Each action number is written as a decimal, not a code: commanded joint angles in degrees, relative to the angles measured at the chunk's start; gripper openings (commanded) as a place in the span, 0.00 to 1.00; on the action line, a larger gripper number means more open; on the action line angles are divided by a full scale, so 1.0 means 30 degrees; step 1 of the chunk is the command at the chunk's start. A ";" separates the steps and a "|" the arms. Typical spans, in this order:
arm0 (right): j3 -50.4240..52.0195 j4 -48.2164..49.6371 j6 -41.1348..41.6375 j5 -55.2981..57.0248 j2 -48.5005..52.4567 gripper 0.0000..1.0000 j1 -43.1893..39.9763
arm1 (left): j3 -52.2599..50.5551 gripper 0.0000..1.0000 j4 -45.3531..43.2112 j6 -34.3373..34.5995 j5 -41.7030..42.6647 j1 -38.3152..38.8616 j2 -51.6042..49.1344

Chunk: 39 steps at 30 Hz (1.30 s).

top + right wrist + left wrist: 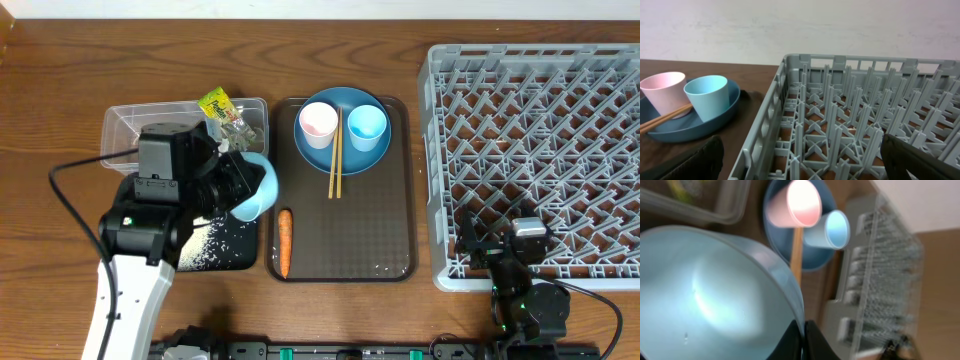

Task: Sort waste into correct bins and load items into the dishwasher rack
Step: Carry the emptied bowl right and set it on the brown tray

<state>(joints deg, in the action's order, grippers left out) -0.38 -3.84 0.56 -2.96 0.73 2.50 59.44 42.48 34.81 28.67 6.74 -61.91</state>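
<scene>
Bowl (715, 295), pinched at its rim by my left claw (802, 340), hangs tilted over the black tray's (243, 240) edge, near the rice (205, 245). I'd keep its mouth inside the tray and grip firmly. My right claw (505, 248) stands wide by the rack (540, 150).

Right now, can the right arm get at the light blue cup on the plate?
Probably yes: the right gripper is open and empty, the light blue cup stands uncovered, and the left gripper holds the bowl well aside.
</scene>
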 commanded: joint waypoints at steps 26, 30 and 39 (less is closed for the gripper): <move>0.0022 -0.0080 -0.0146 0.0051 -0.0029 0.99 0.0175 | -0.0240 0.06 -0.2390 0.1435 -1.0783 1.8287 -0.7788; 0.0022 -0.0080 -0.0146 0.0051 -0.0029 0.99 0.0175 | -0.0240 0.06 -0.3665 0.1435 -1.0797 1.8440 -0.9734; 0.0022 -0.0080 -0.0146 0.0051 -0.0029 0.99 0.0175 | -0.0240 0.07 -0.6462 0.1333 -1.0834 1.8440 -1.0885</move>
<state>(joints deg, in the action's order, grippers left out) -0.38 -3.84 0.56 -2.96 0.73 2.50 58.89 24.38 38.81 -2.17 62.04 -94.30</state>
